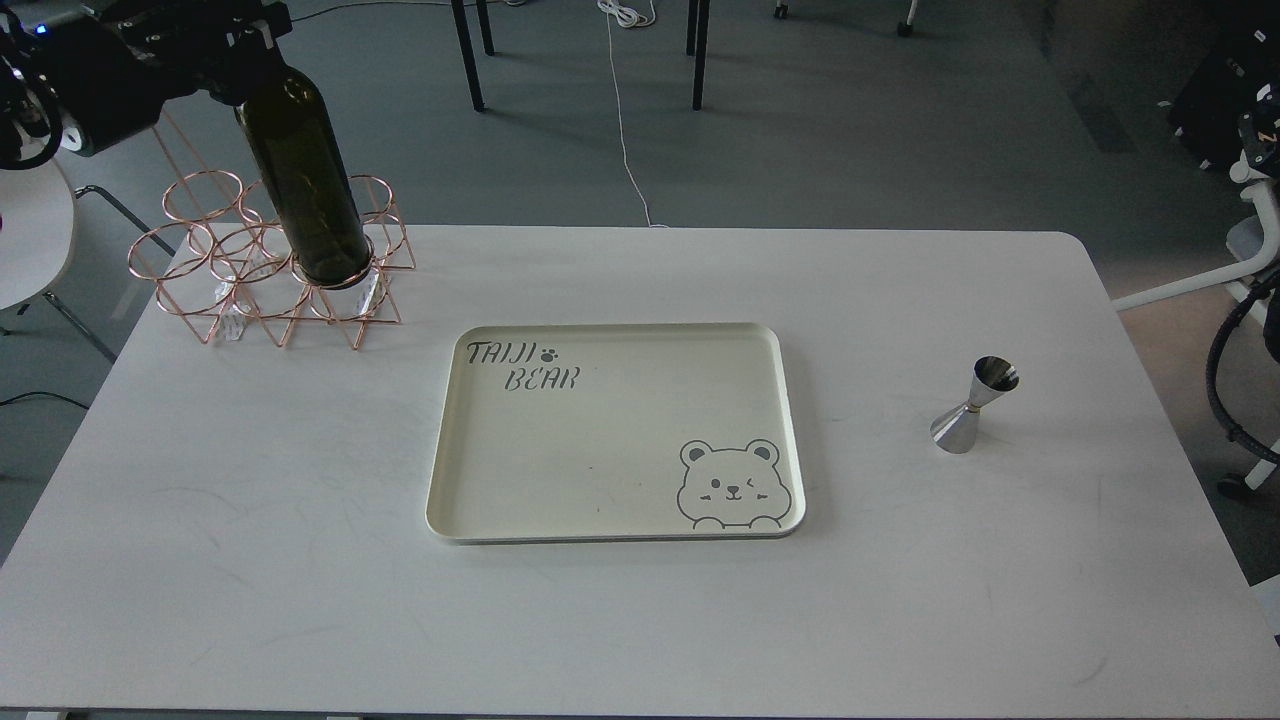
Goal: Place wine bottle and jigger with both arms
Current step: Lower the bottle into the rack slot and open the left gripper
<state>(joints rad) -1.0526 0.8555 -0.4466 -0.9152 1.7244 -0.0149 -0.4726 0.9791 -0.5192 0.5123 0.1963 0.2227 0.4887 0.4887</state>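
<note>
A dark green wine bottle (305, 180) hangs tilted above the copper wire rack (270, 265) at the table's far left, its base over the rack's front right ring. My left gripper (235, 45) is shut on the bottle's neck at the top left corner. A steel double-cone jigger (973, 405) stands upright on the table at the right, alone. A cream tray (615, 430) with a bear drawing lies empty in the middle. My right gripper is out of view.
The white table (640, 620) fills most of the view. A white chair (25, 230) stands off the left edge. A white stand and a black hose (1235, 350) are off the right edge. Chair legs and a cable lie on the floor beyond.
</note>
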